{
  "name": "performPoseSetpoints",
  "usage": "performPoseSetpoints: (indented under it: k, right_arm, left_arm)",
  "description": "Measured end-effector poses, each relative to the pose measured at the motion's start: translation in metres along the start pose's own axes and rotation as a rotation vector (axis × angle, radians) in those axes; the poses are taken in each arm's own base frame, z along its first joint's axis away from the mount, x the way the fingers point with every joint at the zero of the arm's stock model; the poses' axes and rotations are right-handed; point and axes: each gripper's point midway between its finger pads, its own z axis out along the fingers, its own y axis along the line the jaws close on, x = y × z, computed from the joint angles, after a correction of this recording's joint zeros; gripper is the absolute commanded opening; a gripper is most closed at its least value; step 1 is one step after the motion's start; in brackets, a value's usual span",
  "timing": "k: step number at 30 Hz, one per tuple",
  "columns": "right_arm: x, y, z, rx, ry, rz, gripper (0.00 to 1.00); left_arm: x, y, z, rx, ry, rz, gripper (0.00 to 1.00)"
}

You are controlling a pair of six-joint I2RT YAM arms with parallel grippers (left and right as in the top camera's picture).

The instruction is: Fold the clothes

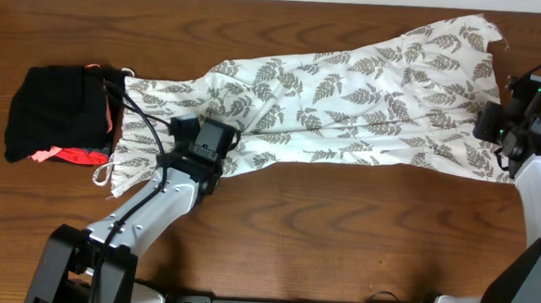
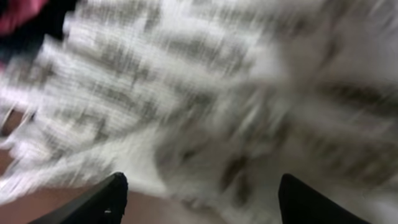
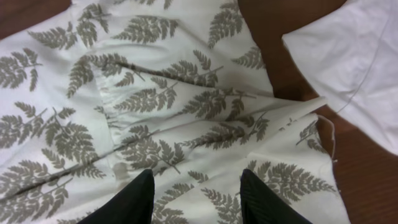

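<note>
The clothes, a white dress (image 1: 366, 92) with a grey-green fern print, lie stretched flat across the table from the left to the far right corner. My left gripper (image 1: 214, 137) hovers over the dress's near edge at its left part. The left wrist view is blurred, but there the left gripper (image 2: 202, 196) is open wide, with nothing between its fingers and the dress (image 2: 205, 81) just ahead. Over the dress's right end, my right gripper (image 1: 496, 126) is also open. In its wrist view the right gripper (image 3: 198, 186) stands well above the flat dress (image 3: 155, 99), pinching nothing.
A black bundle with coral-pink trim (image 1: 59, 113) sits at the dress's left end. A plain white cloth (image 3: 354, 56) lies beyond the dress's right edge. Bare wooden table (image 1: 340, 239) runs along the near side.
</note>
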Motion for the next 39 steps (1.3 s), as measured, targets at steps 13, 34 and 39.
performPoseSetpoints:
  k: [13,34,39]
  right_arm:
    - [0.012,-0.001,0.013,-0.002,0.043,0.006,0.43]
    - [0.011,-0.001,0.013,-0.002,0.041,0.006,0.43]
    - [0.012,-0.001,0.013,-0.002,0.043,0.006,0.43]
  left_arm:
    - [-0.016,0.035,-0.004,-0.197,-0.099,0.061,0.8]
    - [-0.005,0.021,0.017,0.047,0.065,0.22,0.83]
    - [-0.015,0.01,0.021,0.082,0.023,0.203,0.83]
